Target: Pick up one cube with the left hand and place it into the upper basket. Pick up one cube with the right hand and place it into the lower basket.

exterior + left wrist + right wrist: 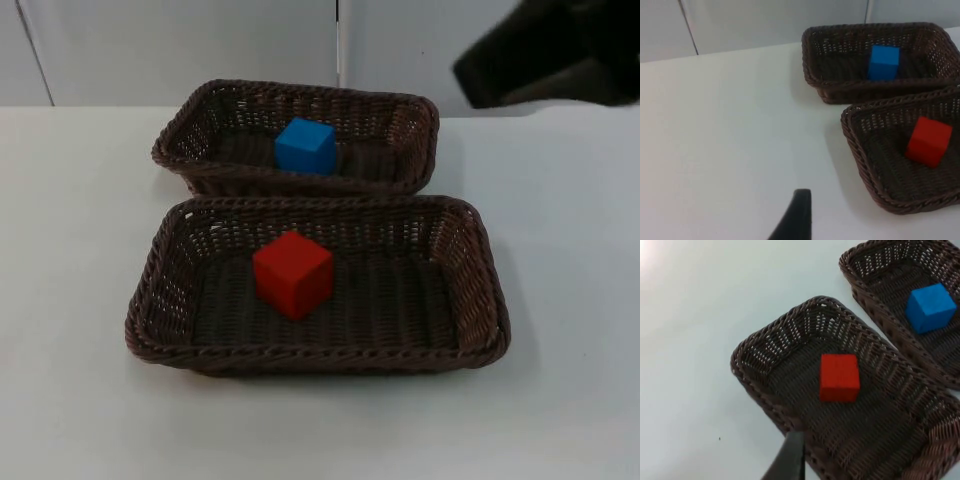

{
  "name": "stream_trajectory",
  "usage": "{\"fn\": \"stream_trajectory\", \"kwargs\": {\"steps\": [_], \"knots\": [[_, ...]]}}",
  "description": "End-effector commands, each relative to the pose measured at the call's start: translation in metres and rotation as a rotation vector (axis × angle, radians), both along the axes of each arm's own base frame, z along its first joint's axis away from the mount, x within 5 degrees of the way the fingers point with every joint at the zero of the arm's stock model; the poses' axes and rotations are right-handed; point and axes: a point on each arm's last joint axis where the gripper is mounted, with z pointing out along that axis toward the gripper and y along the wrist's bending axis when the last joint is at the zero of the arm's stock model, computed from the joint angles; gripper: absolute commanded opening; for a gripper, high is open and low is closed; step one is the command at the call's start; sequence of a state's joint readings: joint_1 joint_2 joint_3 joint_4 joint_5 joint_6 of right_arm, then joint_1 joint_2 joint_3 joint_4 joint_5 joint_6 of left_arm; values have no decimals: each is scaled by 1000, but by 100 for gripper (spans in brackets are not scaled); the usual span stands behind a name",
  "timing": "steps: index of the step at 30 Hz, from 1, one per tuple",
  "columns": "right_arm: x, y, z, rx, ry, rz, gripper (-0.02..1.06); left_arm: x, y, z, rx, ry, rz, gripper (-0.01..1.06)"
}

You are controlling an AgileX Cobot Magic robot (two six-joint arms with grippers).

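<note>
Pretty even, soft light; white table top (560, 300) looks bluish, faint shadows beside the dark wicker baskets (320, 355).

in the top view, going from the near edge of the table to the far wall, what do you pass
lower basket → red cube inside it → upper basket → blue cube inside it → grey wall

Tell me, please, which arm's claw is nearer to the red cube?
Probably the right. Its wrist view looks steeply down on the red cube in the lower basket; the left wrist view sees that cube from off to the side, across bare table.
</note>
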State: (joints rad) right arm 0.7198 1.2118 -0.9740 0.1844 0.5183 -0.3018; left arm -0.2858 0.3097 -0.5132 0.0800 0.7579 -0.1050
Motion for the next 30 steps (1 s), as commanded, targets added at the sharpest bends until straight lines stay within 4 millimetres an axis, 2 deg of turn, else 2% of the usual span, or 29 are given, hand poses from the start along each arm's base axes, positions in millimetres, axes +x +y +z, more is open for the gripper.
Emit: {"fn": "stream_trajectory", "kwargs": {"steps": [1,8,14,19,30], "knots": [[-12,-10,1,26,-22,-5,84,-7,0,4,-3,4,-21,85],[-43,-38,11,77,-94,-2,84,-33,-5,4,-37,-53,-159,85],[-62,-56,19,112,-163,-5,84,-56,2,-3,-33,-67,-169,85],[-77,-70,14,137,-192,-7,84,-66,7,-8,-16,-70,-151,85],[-106,-95,9,178,-220,-8,84,-65,7,-12,-22,-42,-138,85]]}}
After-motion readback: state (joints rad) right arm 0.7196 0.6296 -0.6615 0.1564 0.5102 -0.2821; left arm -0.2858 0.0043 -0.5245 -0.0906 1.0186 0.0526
